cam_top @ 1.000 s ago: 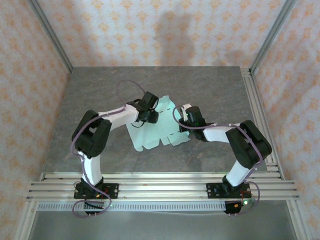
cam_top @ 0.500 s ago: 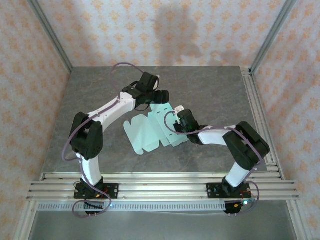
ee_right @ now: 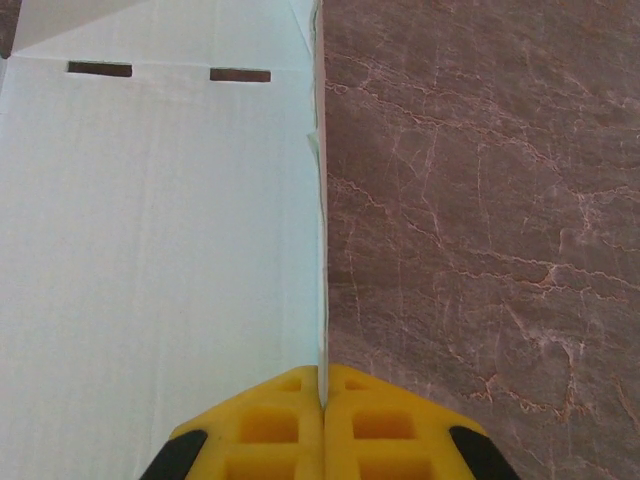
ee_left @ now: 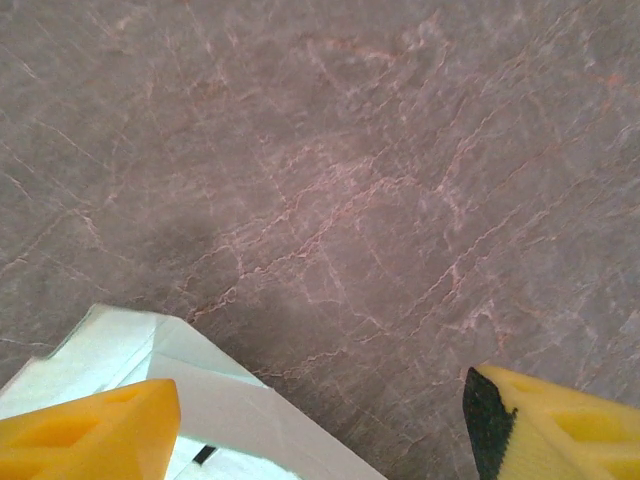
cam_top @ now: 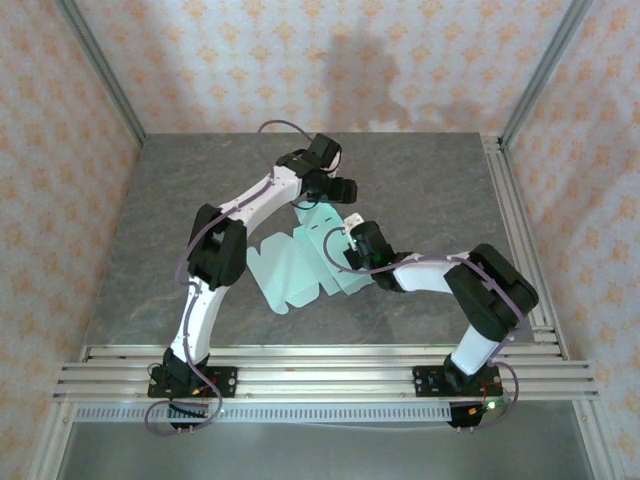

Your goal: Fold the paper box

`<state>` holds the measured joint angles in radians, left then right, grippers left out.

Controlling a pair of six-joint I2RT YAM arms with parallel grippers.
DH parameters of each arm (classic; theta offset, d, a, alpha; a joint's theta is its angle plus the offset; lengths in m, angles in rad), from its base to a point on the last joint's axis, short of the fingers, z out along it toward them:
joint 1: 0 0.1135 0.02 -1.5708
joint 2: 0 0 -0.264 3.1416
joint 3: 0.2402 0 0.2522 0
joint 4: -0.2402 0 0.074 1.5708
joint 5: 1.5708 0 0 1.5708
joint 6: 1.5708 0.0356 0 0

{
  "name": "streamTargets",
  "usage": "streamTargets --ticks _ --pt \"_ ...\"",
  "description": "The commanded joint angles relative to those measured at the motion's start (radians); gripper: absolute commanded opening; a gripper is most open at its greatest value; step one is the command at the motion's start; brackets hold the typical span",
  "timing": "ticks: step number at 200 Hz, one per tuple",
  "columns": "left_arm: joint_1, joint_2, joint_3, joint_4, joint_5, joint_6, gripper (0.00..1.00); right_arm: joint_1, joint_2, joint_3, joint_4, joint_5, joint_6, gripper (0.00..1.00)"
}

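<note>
The right hand (ee_right: 322,388) has its yellow fingertips (ee_right: 270,425) pressed together at the bottom centre of the right wrist view, nipping the thin raised edge of the paper box (ee_right: 160,250), whose pale mint card spreads over the left half of that frame. Two narrow slots (ee_right: 100,69) are cut near its upper left, and the grey veined bench (ee_right: 480,200) takes up the right half. In the top view this hand (cam_top: 352,243) sits at the right side of the flat cutout (cam_top: 295,265), which lies unfolded at the middle of the bench (cam_top: 180,200) with rounded flaps toward the lower left. The left hand (ee_left: 320,420) is spread wide and holds nothing: one yellow fingertip (ee_left: 100,430) is at the lower left of its wrist view over a corner of the card (ee_left: 230,410), the other at the lower right over bare stone (ee_left: 350,150). Seen from above, the left hand (cam_top: 335,188) hangs at the upper tip of the card, above centre.
</note>
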<state>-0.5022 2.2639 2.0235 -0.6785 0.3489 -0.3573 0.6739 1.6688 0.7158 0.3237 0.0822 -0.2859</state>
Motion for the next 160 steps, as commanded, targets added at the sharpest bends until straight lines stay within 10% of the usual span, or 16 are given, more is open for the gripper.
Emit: streamTargets --ticks 1,160 --pt "-0.003 0.034 0.071 -0.087 0.028 0.035 0.76 0.007 -0.004 0.022 0.015 0.02 -0.019 0.0" --pt "-0.025 -0.042 -0.025 -0.115 0.148 0.022 0.71 -0.031 -0.031 0.011 0.067 -0.036 0.061 0.0"
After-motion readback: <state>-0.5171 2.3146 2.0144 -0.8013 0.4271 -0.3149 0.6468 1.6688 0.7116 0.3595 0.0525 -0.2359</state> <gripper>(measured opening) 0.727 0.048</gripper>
